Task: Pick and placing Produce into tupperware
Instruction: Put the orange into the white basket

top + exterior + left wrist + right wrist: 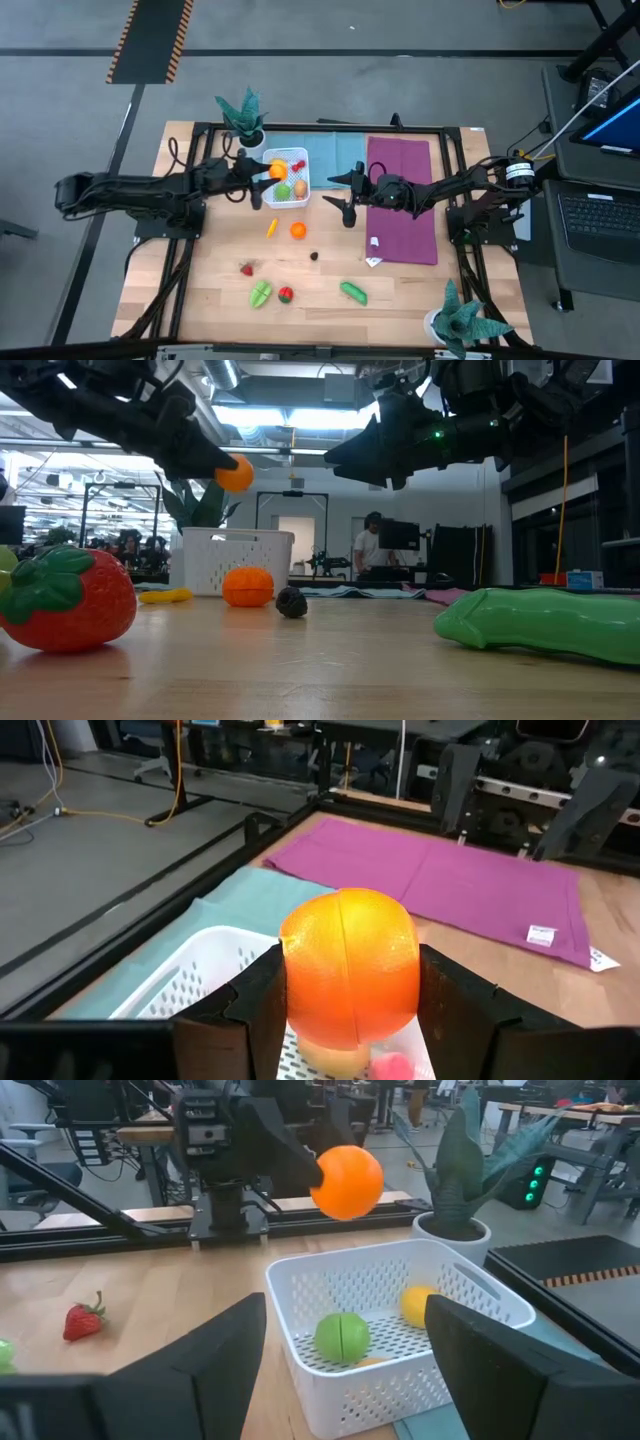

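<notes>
One toy orange (350, 965) sits clamped between the fingers of the left gripper (272, 172), held in the air directly above the white perforated tupperware (297, 193). Beneath those jaws, inside the container, lie at least three pieces: a green one (342, 1335), a yellow one (419, 1303) and a small red one (299, 163).

Seven more pieces of produce lie on the wooden table (210, 270), all on the near side of the container and well clear of both sets of jaws: one second orange (298, 230), one small yellow piece (271, 227), one dark berry (314, 255), one strawberry (247, 268), one light green piece (261, 293), one red piece with a green top (286, 293) and one green cucumber-like vegetable (353, 291).

The right gripper (345, 197) hangs just beside the container with its two fingers spread wide and nothing between them.

Two cloths lie behind and beside the grippers: one teal cloth (335, 152) and one magenta cloth (402, 200). The magenta cloth carries a small white label (541, 934); its writing cannot be read. Two teal-leaved potted plants stand at opposite corners, one (243, 117) behind the container, one (462, 320) at the near edge.
</notes>
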{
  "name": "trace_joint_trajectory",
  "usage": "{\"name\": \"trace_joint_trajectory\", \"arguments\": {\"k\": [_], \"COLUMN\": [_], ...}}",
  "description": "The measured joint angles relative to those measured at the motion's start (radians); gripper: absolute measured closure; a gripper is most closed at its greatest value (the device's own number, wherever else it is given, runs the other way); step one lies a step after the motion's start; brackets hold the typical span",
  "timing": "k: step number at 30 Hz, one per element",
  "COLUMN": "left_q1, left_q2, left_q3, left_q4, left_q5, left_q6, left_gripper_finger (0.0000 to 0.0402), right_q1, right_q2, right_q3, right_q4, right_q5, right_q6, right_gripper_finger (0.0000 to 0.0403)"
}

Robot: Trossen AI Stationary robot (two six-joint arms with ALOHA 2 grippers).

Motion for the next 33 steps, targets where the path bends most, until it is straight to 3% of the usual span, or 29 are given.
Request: {"name": "trace_joint_trajectory", "arguments": {"k": [10, 16, 22, 33], "left_q1": [0.028, 0.061, 0.082, 0.09], "left_q2": [0.057, 0.074, 0.182, 0.392], "left_q3": [0.002, 0.053, 0.16, 0.472], "left_q4": [0.049, -0.042, -0.217, -0.642], "left_q5": [-0.001, 0.016, 0.063, 0.065], "left_q6": [-0.029, -0.052, -0.075, -0.005], "left_gripper_finger": [0.0227, 0.0227, 0.0227, 0.0227], "right_q1": [0.0, 0.0, 0.0, 0.0], "right_q2": [0.0, 0.0, 0.0, 0.0], "right_q3": [0.0, 0.0, 0.0, 0.0], "right_q4": [-0.01, -0.015, -0.021, -0.05], "right_q5": [0.0, 0.0, 0.0, 0.0], "right_q6": [-0.001, -0.001, -0.002, -0.002], "right_gripper_finger": [0.0128, 0.0128, 0.0128, 0.0128]}}
